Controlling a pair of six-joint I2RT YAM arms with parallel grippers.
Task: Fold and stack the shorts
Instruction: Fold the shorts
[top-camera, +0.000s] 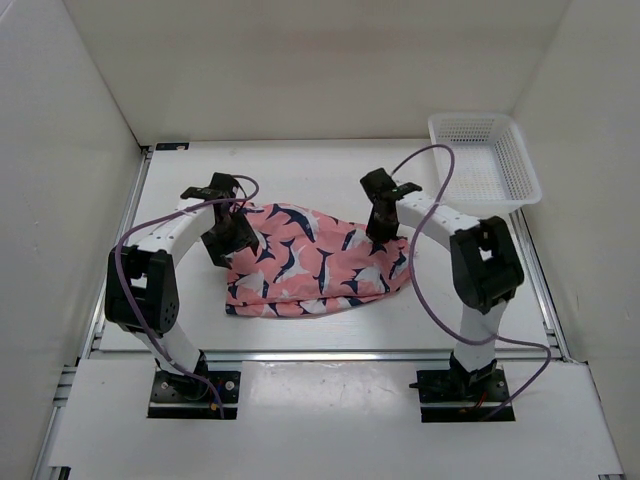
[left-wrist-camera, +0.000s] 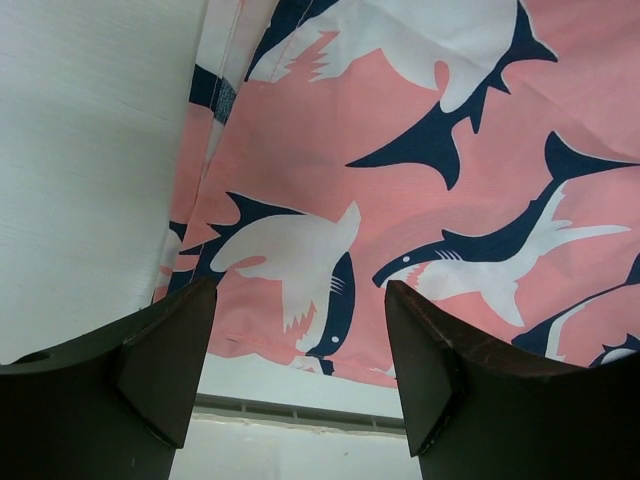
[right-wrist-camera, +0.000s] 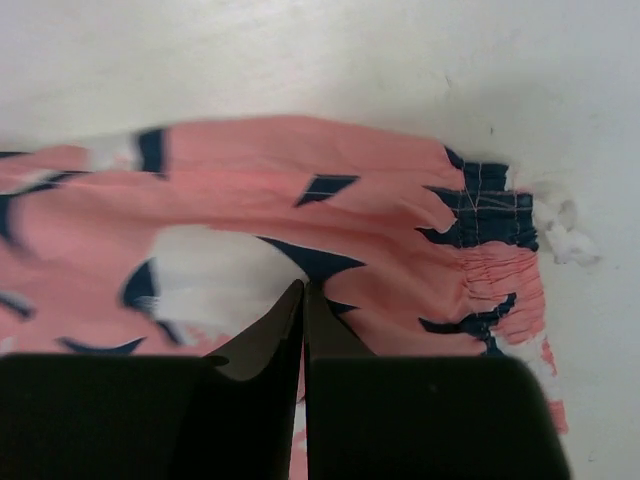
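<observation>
The shorts (top-camera: 315, 265) lie in a flattened, roughly folded heap on the white table (top-camera: 300, 175), about midway between the two arms and a little toward the near side, their left end lower in the top view than their right end. The left gripper (top-camera: 232, 248) hangs over the left edge of the cloth with its jaws spread wide and nothing between them. In the left wrist view, the two dark fingers (left-wrist-camera: 160, 360) frame a stretch of shark-printed fabric (left-wrist-camera: 400, 150) and a strip of bare table below its hem. The right gripper (top-camera: 378, 238) stands at the far right end of the shorts. In its own view the jaws (right-wrist-camera: 303, 320) are pressed flat together, tips over the pink cloth (right-wrist-camera: 300, 200) just left of the gathered elastic waistband (right-wrist-camera: 495, 240). Whether any cloth is caught between those tips I cannot tell. A small white frayed tuft (right-wrist-camera: 560, 228) sticks out beside the waistband on the table. A white mesh basket (top-camera: 520, 165) sits in the far right corner, well apart from the shorts.
</observation>
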